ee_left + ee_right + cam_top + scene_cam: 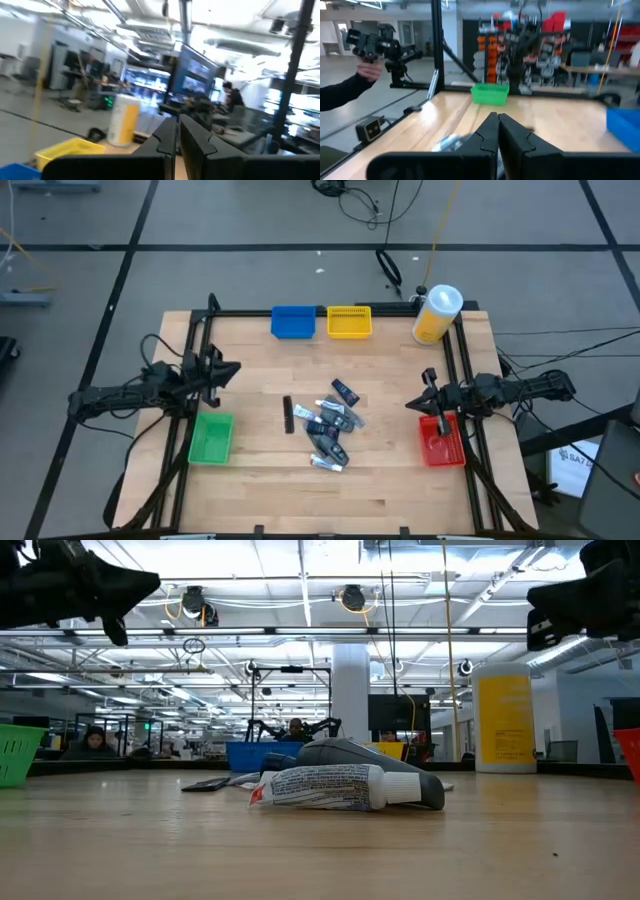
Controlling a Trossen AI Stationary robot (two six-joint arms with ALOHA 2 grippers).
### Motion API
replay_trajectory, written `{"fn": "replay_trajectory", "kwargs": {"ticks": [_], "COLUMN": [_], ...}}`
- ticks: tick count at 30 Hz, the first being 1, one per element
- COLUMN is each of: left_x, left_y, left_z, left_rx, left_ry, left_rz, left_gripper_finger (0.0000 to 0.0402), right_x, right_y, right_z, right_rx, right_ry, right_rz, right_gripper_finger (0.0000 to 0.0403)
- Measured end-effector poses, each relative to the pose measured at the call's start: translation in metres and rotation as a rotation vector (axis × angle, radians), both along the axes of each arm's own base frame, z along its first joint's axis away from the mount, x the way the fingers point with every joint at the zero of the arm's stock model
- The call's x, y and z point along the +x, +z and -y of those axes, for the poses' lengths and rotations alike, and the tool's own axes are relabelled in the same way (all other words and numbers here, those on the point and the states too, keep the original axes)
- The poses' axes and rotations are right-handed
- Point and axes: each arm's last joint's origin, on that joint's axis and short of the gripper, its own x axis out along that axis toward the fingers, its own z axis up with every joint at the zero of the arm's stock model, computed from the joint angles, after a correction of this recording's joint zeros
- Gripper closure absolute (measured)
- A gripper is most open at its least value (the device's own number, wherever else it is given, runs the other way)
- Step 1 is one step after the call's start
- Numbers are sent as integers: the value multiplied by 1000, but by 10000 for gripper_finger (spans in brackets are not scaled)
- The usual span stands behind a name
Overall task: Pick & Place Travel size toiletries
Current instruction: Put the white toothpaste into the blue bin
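Toiletries (328, 430) lie heaped mid-tabletop (380, 480); left gripper (232, 370) and right gripper (412, 404), both pinched narrow, should widen before descending.

table (380, 480): pale wood planks, smooth, matt | toiletries (328, 428): glossy plastic and foil-like tubes, one crinkled | green bin (211, 438), red bin (441, 442), yellow bin (349, 322): slotted plastic | blue bin: solid plastic | canister (437, 315): smooth yellow plastic, white lid
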Motion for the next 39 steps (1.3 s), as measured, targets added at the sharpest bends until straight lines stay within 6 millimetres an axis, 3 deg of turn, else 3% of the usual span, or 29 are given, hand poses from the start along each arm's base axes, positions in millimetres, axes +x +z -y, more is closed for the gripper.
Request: {"fn": "replay_trajectory", "kwargs": {"ticks": [5, 12, 16, 21, 24, 28, 34, 39], "left_x": [19, 48, 70, 107, 129, 159, 191, 203], "left_y": [-11, -32, -25, -4, 4, -1, -30, -55], "left_z": [-5, -12, -15, -14, -9, 1, 9, 14], "left_rx": [-36, 46, 40, 102, 166, 239, 238, 246], "left_ry": [74, 166, 133, 67, -30, -198, -248, -274], "left_rz": [-120, -331, -430, -676, -789, -843, -967, -1056], "left_gripper_finger": [380, 381, 380, 376, 350, 285, 187, 162], "right_x": [0, -1, -2, 0, 4, 11, 24, 35], "right_y": [4, 9, 13, 10, 8, 5, 3, 0], "right_z": [0, 0, 3, 6, 5, 4, 2, 0], "right_rx": [-3, -20, -3, 12, 8, 37, 63, 62], "right_ry": [-1, -9, -93, -204, -212, -209, -205, -203], "right_rz": [39, 101, 135, 94, 67, 27, 1, -16], "right_gripper_finger": [403, 403, 403, 403, 403, 403, 403, 403]}}
